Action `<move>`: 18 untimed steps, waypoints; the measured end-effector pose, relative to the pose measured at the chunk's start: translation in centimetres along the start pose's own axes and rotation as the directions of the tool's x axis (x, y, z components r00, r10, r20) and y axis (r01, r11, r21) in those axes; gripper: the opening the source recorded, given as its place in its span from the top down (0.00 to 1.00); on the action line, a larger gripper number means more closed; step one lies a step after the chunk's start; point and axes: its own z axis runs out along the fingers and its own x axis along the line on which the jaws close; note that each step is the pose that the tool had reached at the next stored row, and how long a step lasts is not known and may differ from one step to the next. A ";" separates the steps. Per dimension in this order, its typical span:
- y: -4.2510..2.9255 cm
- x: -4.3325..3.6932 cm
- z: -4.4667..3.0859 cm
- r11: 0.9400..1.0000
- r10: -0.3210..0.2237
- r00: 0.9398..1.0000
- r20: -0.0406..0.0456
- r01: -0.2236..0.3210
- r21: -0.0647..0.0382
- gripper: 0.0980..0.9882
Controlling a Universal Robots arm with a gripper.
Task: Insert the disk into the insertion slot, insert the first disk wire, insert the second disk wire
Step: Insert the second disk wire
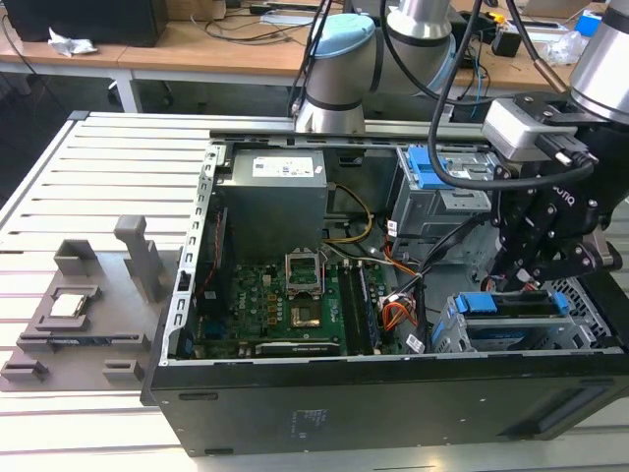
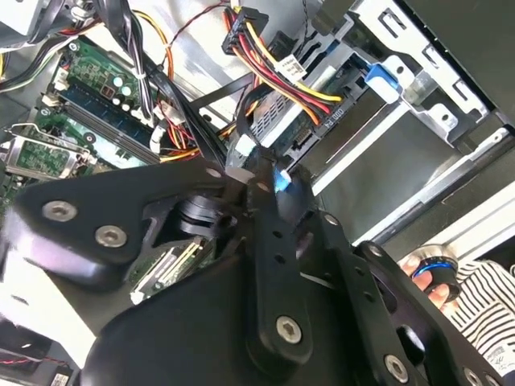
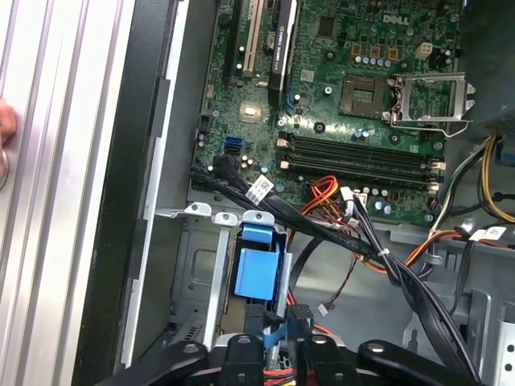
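Observation:
The disk (image 1: 513,307), edged by its blue carrier, lies inside the insertion slot (image 1: 447,339), a low grey perforated bay at the case's front corner on the exterior view's right. My gripper (image 1: 534,267) hangs just above the disk's rear end. In the second wrist view the black fingers (image 2: 269,241) are close together, and the gripper (image 2: 269,173) is part open at a small blue-tipped wire connector (image 2: 282,178) close to the disk's rear edge (image 2: 294,121). A black plug (image 2: 331,121) with yellow, red and black wires sits at that edge. The first wrist view shows the carrier's blue tab (image 3: 257,273) above the gripper (image 3: 273,350).
The open case holds a green motherboard (image 1: 285,305), a grey power supply (image 1: 270,197) and a taller grey cage with a blue latch (image 1: 432,182). Cable bundles (image 3: 354,233) cross beside the bay. A grey fixture plate (image 1: 79,315) lies outside the case. A person's hand (image 2: 426,277) rests nearby.

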 end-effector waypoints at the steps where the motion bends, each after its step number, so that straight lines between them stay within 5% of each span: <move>1: -0.01 0.00 0.00 1.000 0.000 1.000 -0.001 0.000 0.000 0.78; 3: -0.02 -0.11 -0.01 1.000 0.000 1.000 -0.004 0.000 -0.001 0.78; 6: -0.01 -0.17 0.00 1.000 0.001 0.999 -0.033 -0.001 -0.005 0.78; 10: -0.08 -0.64 0.12 1.000 0.000 0.999 -0.034 0.000 -0.005 0.78; 18: -0.12 -0.69 0.86 1.000 0.000 0.999 -0.048 0.000 -0.007 0.78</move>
